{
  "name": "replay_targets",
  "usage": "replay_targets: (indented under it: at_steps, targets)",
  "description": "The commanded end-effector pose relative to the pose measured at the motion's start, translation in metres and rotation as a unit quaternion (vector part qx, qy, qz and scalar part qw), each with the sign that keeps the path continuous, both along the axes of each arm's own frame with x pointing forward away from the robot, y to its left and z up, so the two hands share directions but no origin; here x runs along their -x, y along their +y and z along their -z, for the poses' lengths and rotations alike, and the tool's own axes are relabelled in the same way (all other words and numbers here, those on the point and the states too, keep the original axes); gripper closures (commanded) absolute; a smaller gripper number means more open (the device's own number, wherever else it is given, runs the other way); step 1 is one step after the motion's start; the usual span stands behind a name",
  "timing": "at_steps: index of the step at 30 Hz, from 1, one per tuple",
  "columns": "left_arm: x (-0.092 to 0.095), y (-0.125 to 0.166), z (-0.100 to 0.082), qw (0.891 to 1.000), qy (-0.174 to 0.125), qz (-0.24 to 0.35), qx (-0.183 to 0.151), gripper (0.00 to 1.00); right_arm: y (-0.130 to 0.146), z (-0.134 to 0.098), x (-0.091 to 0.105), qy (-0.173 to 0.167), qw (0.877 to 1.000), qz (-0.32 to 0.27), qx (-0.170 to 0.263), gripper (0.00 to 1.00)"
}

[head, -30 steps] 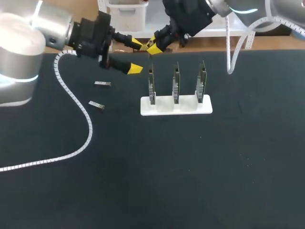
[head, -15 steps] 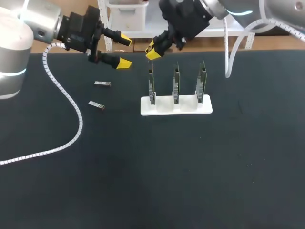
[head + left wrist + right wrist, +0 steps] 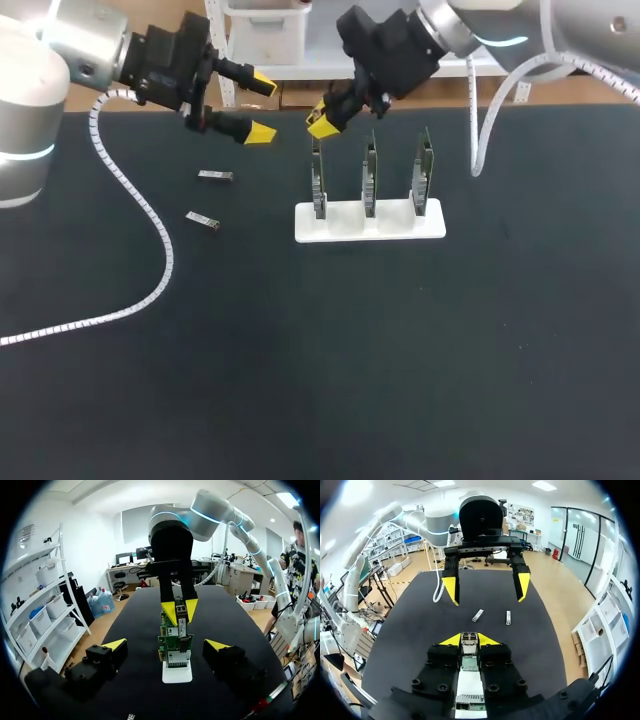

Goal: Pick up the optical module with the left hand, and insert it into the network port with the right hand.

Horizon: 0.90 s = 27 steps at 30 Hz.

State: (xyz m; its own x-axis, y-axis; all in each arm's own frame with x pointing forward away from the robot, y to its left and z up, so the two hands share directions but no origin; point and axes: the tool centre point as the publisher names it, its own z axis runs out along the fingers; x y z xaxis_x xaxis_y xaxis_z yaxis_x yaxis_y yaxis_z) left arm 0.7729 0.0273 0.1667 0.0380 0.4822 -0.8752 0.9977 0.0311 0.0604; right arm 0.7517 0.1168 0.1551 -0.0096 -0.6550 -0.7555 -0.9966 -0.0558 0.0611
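Right gripper [image 3: 322, 118] clenched on optical module [image 3: 182, 616], poised just above leftmost circuit board [image 3: 318, 182] for insertion; left gripper [image 3: 260, 106] spread empty, parked aside, likely to clear room.

Black tbl mat [image 3: 400, 350] w/ white base block [image 3: 392, 226] toward far edge

Black table [image 3: 400, 380]. White stand [image 3: 369, 222] at upper centre, carrying three upright boards [image 3: 369, 180]. Upper left: first module [image 3: 215, 176] lies flat, second module [image 3: 202, 220] just below, apart. White spiral conduit [image 3: 168, 262] trails across left side.
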Motion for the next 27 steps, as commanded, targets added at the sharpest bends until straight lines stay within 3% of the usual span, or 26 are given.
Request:
replay_targets:
  at_steps: [1,27]
  targets:
    - [0.0,0.0,0.0,1.0,0.001,0.0,-0.002,0.0,0.002,0.002,-0.01,0.003,1.0,-0.011,0.006,1.0]
    - [0.0,0.0,0.0,1.0,0.001,0.0,-0.002,0.0,0.003,-0.017,0.024,-0.003,1.0,0.019,0.008,1.0]
